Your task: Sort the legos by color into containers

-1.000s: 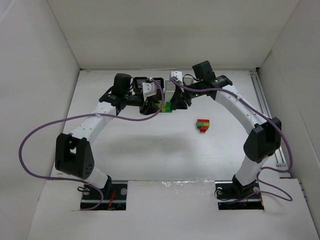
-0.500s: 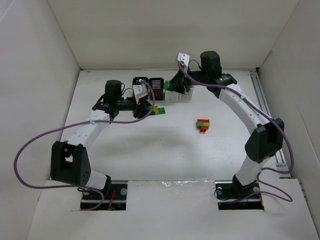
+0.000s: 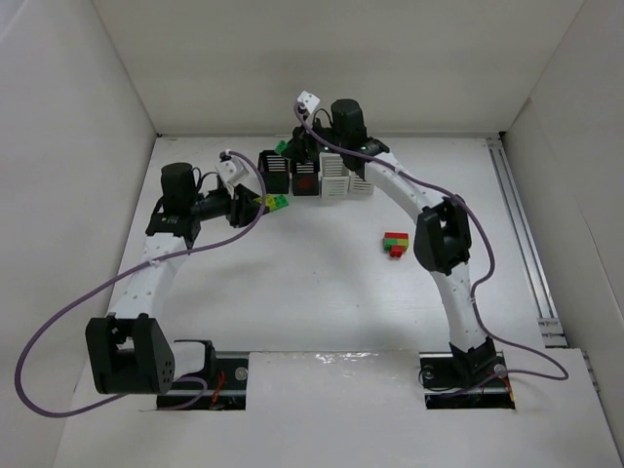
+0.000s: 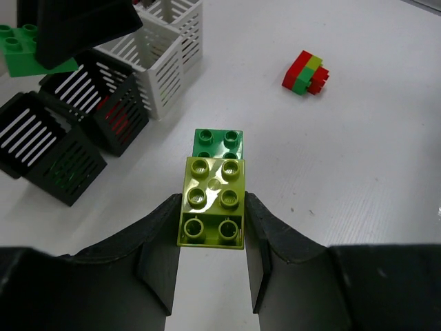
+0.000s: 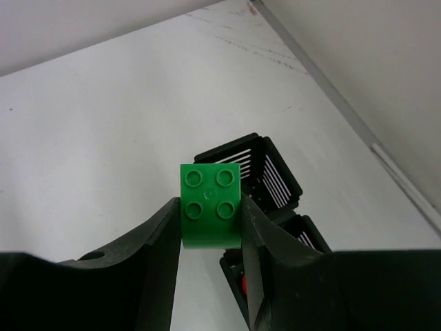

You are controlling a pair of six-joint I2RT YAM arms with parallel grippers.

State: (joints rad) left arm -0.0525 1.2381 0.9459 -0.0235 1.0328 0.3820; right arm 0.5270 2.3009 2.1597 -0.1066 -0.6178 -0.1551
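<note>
My left gripper (image 3: 258,202) is shut on a yellow-green lego (image 4: 212,200) with a green lego (image 4: 218,143) stuck to its far end, held in front of the baskets. My right gripper (image 3: 290,146) is shut on a green lego (image 5: 210,203) and holds it over the leftmost black basket (image 3: 276,168); this lego also shows in the left wrist view (image 4: 27,52). A second black basket (image 3: 307,175) with something red inside and two white baskets (image 3: 334,175) stand in a row to the right. A red and green lego stack (image 3: 395,244) lies on the table.
White walls enclose the table on three sides. A metal rail (image 3: 522,234) runs along the right edge. Purple cables loop from both arms. The arm bases stand at the near edge.
The left gripper has drawn back to the left with the yellow-green and green pair. The right gripper has swung left with its green lego, from the white baskets to above the black ones.
</note>
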